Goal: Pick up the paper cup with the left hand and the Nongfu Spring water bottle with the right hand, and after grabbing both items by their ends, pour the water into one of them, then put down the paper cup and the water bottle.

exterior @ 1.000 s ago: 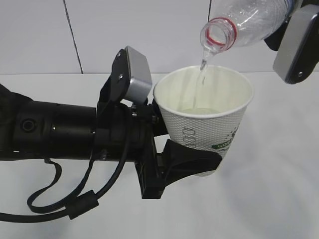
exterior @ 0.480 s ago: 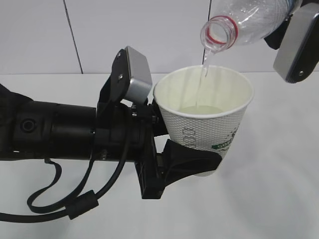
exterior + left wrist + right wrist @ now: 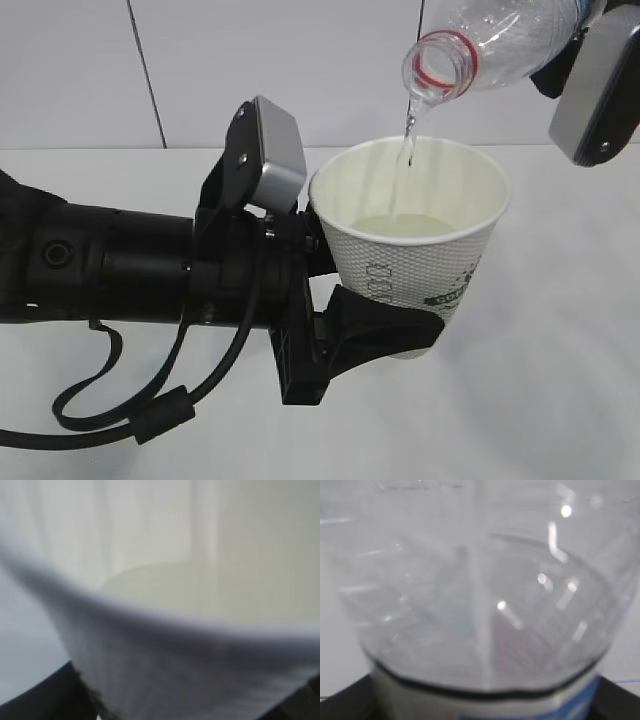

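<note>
Pour step underway: black left gripper clamps the small white dimpled paper cup w/ green print low on its wall, held upright above the white table. Right gripper is mostly out of frame but grips the clear plastic Nongfu Spring bottle around its label; bottle is tipped, mouth just above the cup rim, thin stream of clear water falling in, pale pool at the bottom. Next, I'd judge: tip bottle back upright w/o dripping, then set both down
</note>
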Robot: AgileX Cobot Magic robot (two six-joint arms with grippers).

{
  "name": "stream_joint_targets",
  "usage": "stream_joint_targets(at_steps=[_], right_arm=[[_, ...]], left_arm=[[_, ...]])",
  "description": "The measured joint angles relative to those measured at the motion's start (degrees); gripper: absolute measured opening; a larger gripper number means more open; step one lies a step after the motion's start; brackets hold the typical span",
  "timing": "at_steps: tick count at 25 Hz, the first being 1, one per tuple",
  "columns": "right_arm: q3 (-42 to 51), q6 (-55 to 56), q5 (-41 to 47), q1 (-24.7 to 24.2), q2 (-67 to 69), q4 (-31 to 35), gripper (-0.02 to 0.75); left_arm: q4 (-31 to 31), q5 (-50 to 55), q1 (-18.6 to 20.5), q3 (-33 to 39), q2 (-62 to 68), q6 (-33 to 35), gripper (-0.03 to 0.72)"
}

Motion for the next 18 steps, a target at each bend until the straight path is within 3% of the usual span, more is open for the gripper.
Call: stream_joint_targets(at_steps=[18], right_arm=[[0.0,0.0,0.0,0.0,0.0,0.0,0.493]], left_arm=[[1.75,0.0,0.0,0.0,0.04,0.0,0.51]])
